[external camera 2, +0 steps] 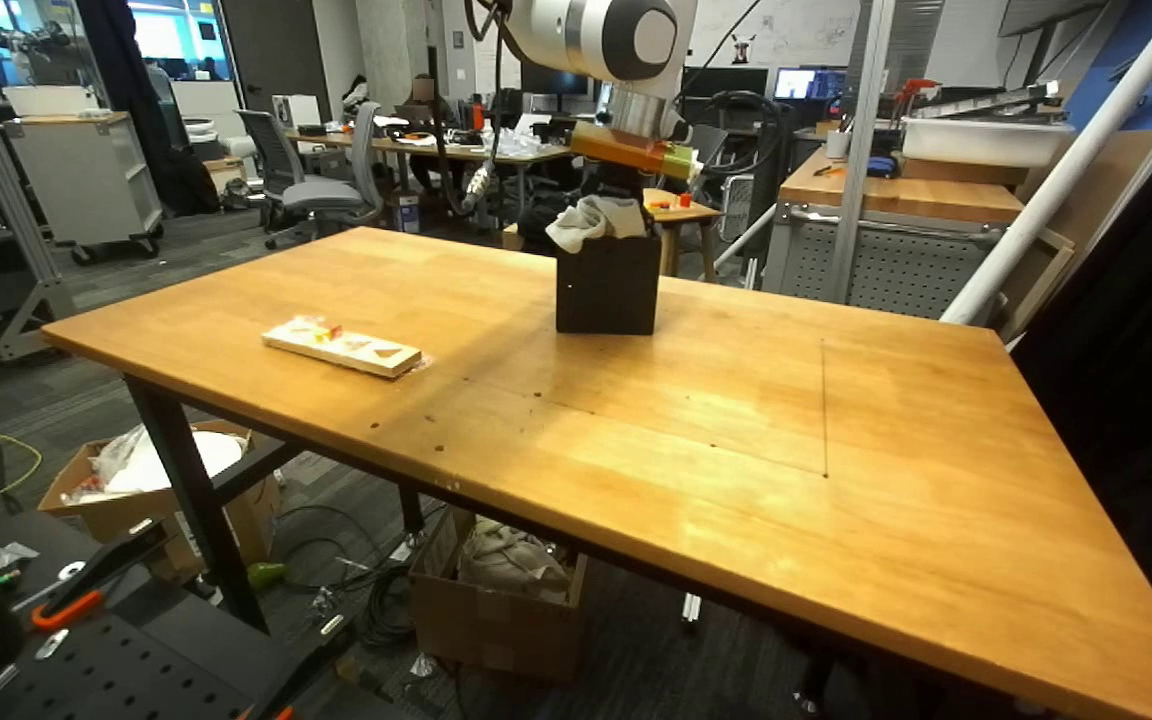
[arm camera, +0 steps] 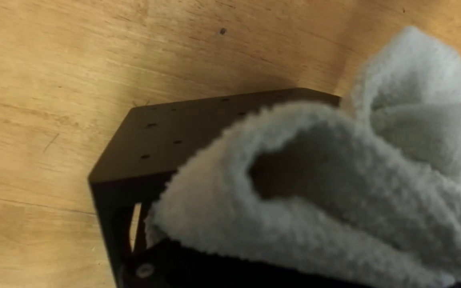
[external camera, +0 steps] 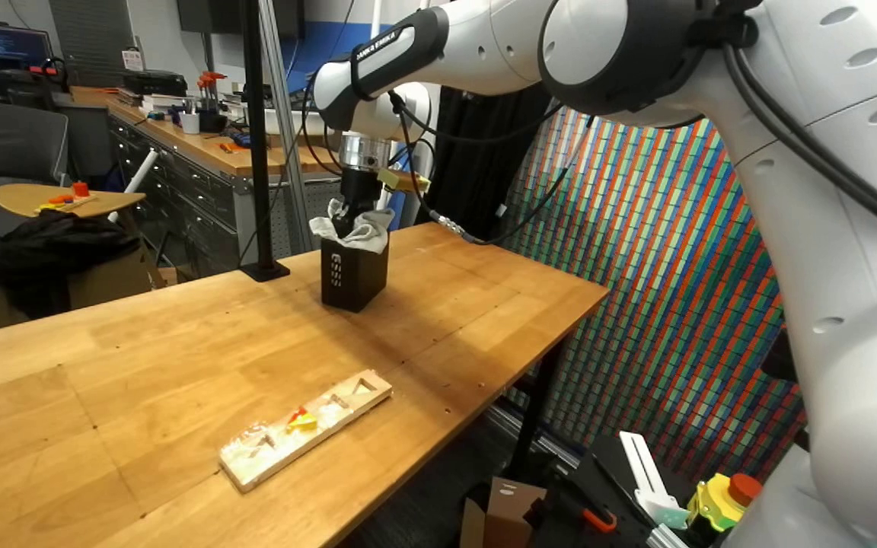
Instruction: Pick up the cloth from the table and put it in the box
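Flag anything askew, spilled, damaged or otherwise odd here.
The cloth: in both exterior views it bunches above the rim of the black box and drapes over it, so it looks only partly tucked in. The box stands upright, and no spill or damage shows.

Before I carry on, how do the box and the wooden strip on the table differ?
Colour: the box is black, while the wooden strip is pale. Pose: the box stands upright and tall, while the strip lies low and flat. State: the box has the whitish cloth bunched at its top, partly overhanging, while the strip carries small red and yellow pieces. Both rest on the same table.
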